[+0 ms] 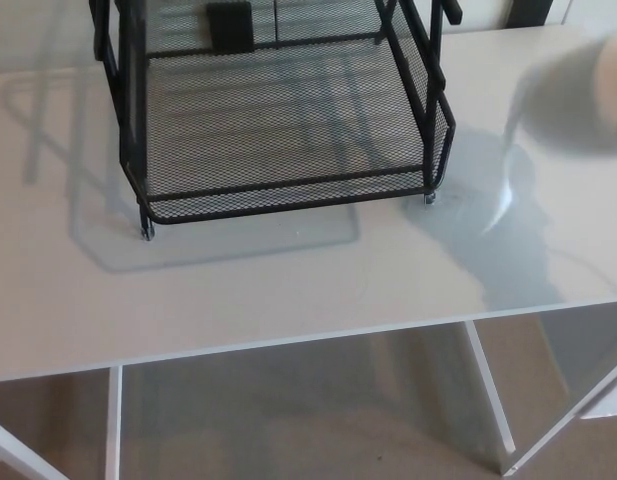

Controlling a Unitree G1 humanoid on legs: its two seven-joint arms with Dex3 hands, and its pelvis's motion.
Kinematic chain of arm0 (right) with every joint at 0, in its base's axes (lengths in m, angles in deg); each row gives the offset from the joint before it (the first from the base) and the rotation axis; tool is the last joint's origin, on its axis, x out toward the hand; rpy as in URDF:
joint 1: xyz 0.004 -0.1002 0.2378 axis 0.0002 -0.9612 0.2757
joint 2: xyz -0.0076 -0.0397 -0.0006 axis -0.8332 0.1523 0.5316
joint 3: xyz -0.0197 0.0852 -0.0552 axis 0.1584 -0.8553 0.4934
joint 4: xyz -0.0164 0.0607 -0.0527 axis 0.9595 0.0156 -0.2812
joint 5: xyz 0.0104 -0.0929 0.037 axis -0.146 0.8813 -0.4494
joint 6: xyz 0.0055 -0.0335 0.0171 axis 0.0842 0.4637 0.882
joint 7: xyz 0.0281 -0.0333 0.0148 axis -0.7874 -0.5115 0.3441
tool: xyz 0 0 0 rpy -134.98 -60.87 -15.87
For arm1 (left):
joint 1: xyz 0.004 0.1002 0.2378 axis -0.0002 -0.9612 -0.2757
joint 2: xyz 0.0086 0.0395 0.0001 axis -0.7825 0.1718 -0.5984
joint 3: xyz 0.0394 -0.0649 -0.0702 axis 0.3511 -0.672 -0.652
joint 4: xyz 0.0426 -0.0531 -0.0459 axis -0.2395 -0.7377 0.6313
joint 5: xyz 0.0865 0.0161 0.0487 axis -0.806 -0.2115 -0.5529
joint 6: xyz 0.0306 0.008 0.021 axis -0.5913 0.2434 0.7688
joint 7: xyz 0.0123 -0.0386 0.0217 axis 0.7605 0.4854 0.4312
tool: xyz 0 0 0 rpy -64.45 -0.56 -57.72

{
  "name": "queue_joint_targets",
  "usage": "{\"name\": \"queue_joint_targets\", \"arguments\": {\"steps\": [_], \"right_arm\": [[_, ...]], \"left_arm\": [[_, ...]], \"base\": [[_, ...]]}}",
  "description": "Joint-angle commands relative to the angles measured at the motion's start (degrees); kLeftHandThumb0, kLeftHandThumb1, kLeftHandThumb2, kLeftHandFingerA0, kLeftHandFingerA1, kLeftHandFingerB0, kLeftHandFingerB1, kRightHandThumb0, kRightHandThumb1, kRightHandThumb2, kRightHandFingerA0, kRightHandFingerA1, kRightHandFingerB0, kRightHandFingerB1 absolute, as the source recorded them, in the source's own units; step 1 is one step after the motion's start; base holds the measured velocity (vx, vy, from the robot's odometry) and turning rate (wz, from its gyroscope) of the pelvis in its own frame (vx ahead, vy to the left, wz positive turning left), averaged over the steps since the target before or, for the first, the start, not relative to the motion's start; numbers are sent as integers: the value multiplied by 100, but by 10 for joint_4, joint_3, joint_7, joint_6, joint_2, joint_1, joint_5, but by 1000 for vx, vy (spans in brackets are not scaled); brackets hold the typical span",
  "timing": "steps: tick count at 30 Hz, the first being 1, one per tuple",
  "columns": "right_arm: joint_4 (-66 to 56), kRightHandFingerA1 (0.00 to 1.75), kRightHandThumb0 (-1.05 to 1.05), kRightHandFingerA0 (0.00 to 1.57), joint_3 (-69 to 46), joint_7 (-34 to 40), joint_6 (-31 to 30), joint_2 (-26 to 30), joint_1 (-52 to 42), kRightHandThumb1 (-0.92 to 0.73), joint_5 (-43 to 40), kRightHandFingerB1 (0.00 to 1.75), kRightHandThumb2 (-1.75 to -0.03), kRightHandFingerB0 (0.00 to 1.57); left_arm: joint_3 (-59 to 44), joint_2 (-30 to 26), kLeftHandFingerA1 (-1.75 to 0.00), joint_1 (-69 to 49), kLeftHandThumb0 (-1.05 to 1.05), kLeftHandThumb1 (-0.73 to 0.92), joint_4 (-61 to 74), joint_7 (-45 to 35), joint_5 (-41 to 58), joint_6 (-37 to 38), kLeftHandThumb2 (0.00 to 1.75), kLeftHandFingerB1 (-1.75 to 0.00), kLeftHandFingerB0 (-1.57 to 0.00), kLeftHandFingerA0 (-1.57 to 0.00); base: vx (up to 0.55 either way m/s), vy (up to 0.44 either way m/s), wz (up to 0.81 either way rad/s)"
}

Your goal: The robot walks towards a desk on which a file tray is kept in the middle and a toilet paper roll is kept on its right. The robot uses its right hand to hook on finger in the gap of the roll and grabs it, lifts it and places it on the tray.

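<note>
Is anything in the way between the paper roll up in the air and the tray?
Nothing stands on the desk between them. The roll is blurred at the right edge, raised above the desk. Only the tray's own right wall and its black upright posts lie on that side, so the roll probably has to go over them.
</note>
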Motion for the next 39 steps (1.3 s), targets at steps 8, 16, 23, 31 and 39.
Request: {"name": "queue_joint_targets", "arguments": {"steps": [8,16,23,31,39], "right_arm": [[-20,149,-22,89,-38,-42,-7,-11,145,-68,-50,67,-66,91],[-32,135,-26,97,14,-82,-19,-77,211,-68,-49,66,-63,91],[-29,148,-20,83,65,-162,-29,-116,241,-65,-62,62,-63,89],[-9,146,-23,85,121,-220,-70,-167,243,-68,-43,70,-68,92],[31,123,-30,81,197,-315,-87,-175,280,-67,-10,74,-61,85]], "left_arm": [[2,-14,-126,-8,-101,19,-4,4,-11,19,124,-83,-11,-100],[-5,-13,-125,-10,-105,71,2,-6,-1,15,104,-116,-45,-77],[3,-15,-125,-9,-105,71,4,-2,-12,16,106,-116,-44,-90],[5,-9,-128,-8,-105,22,1,-3,-12,15,127,-85,-11,-99],[10,-10,-122,-6,-105,69,6,-6,-14,16,107,-116,-49,-80]], "base": [[0,0,0],[0,0,0],[0,0,0],[0,0,0],[0,0,0]]}}
